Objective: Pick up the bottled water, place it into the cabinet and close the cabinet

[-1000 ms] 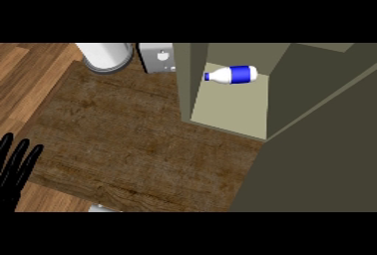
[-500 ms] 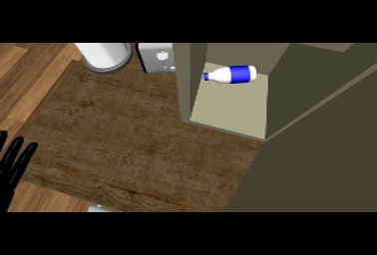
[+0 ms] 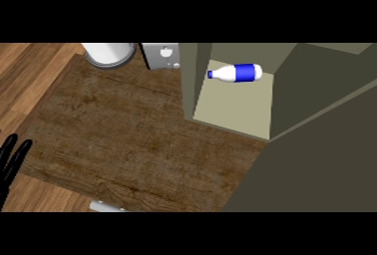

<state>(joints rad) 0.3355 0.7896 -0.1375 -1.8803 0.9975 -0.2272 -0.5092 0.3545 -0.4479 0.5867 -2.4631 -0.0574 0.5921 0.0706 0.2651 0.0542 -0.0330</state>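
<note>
Though blue-banded, bottled water (on side in cabinet) shows no readable writing; left hand fingers straight.

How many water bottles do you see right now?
1: the blue-and-white plastic water bottle lies on its side inside the open olive cabinet. Others may be hidden.

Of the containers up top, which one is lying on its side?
The bottle, blue and white, lies on its side on the cabinet shelf. The white round container and the grey box on the counter stand upright.
</note>
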